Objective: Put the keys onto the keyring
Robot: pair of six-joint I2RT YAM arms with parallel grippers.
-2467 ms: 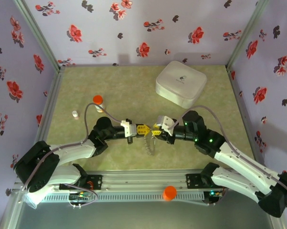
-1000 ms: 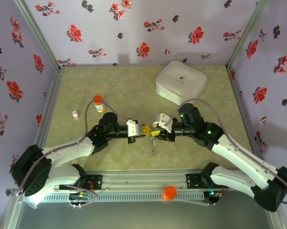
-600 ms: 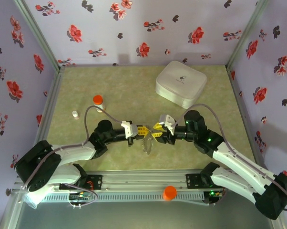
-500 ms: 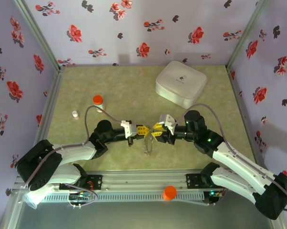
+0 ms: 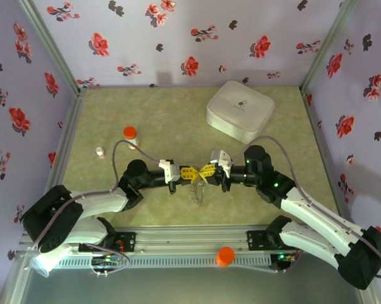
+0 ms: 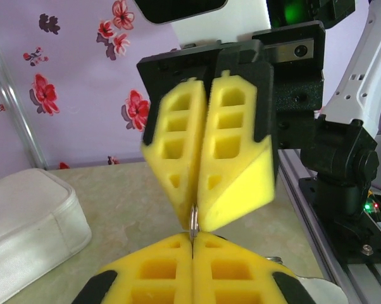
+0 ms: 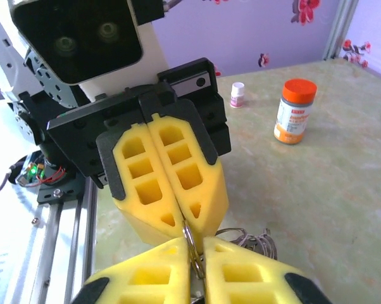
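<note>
Left tool (image 5: 190, 172): your yellow pads are pressed together, pinching a thin metal loop of the keyring (image 7: 189, 243) at their tips.
Right tool (image 5: 207, 170): you are still closing it on that same loop. It meets the left tool tip to tip over the middle of the bench (image 5: 165, 114).
Keyring: pinched in your left tool, with the right tool closing on it. From above, the rest of it hangs in a small tangle just beneath them. In the right wrist view, more loops of it show just right of the pinch.
Keys: too small for you to pick out among the hanging metal.
White box (image 5: 239, 111): at the far right of the bench, well apart from your tools.
Orange-capped vial (image 5: 130, 134): upright beyond your left arm, with a small white vial (image 5: 100, 152) near it.
Orange round piece (image 5: 225, 255): on the rail at the near edge, between your two arm bases.
</note>
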